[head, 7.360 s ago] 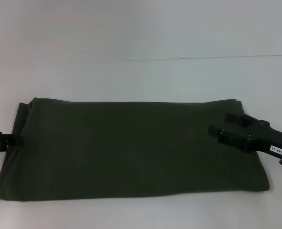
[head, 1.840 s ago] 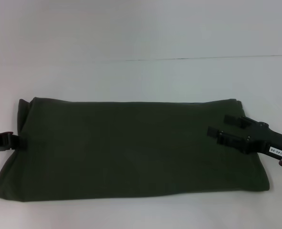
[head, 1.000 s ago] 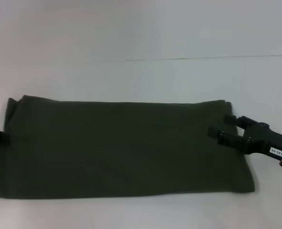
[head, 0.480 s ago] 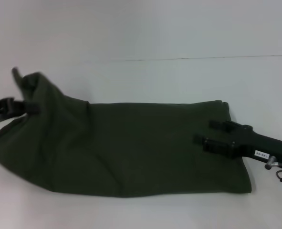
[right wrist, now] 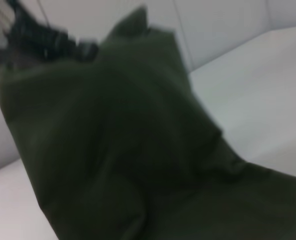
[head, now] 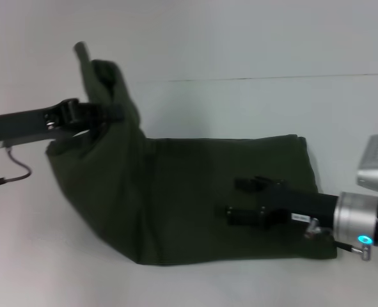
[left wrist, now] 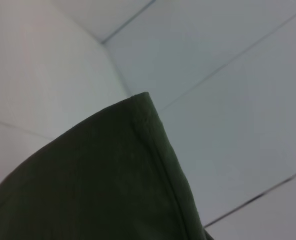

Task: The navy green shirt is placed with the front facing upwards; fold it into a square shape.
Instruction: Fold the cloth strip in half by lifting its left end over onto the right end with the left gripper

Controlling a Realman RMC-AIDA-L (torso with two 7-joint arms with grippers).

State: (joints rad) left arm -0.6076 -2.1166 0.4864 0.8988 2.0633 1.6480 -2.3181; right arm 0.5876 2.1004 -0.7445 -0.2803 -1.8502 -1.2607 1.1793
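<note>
Resting on the near right part of the navy green shirt, the right gripper lies low over the cloth with its two black fingers parted, one nearer and one farther, and nothing caught between them. Under it, the folded shirt spreads flat across the white table, its right edge and far edge lying straight. Farther off, at the left, the cloth rises off the table in a steep drape, gathered to a peak. At that peak the left gripper reaches in from the left side, its fingers closed on the shirt's raised end, well above the tabletop. From the left wrist, a hemmed corner of the shirt shows against pale panels.
</note>
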